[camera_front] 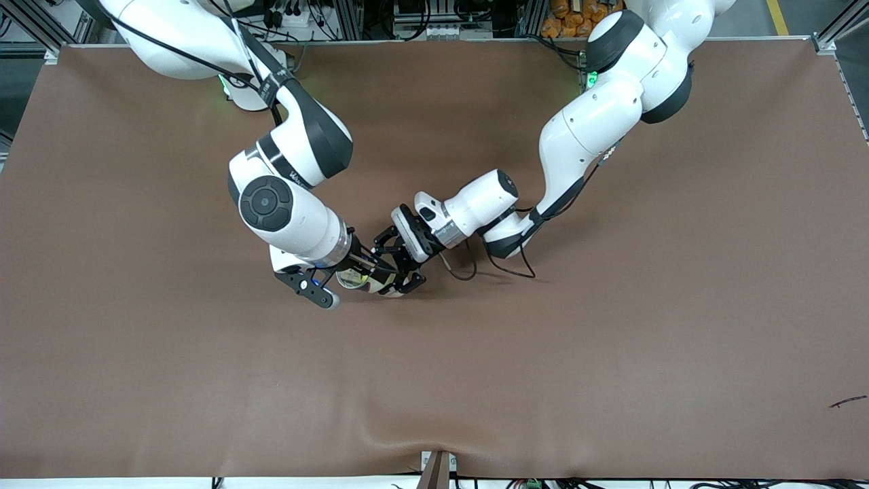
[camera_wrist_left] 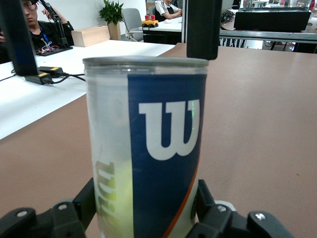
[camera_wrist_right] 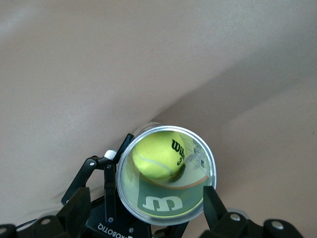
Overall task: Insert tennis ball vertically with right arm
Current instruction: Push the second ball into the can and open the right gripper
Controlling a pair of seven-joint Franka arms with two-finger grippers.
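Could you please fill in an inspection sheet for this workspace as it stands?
Surface: brown table mat, wrinkled at the front camera's edge.
Job's things: clear plastic tube with blue label, upright; yellow tennis ball inside.
Clutter: small dark scrap toward the left arm's end.
Claws: left claw shut on the tube; right claw open over its mouth.
Cables: black cable looping by the left wrist.
Surroundings: white desks, seated person.

place: robotics lab | evidence: brown-covered desk [camera_front: 611,353] with aluminium framing [camera_front: 339,17] at 12 o'clock | white worktable [camera_wrist_left: 34,104] with cables, seated person [camera_wrist_left: 29,20], potted plant [camera_wrist_left: 112,12]
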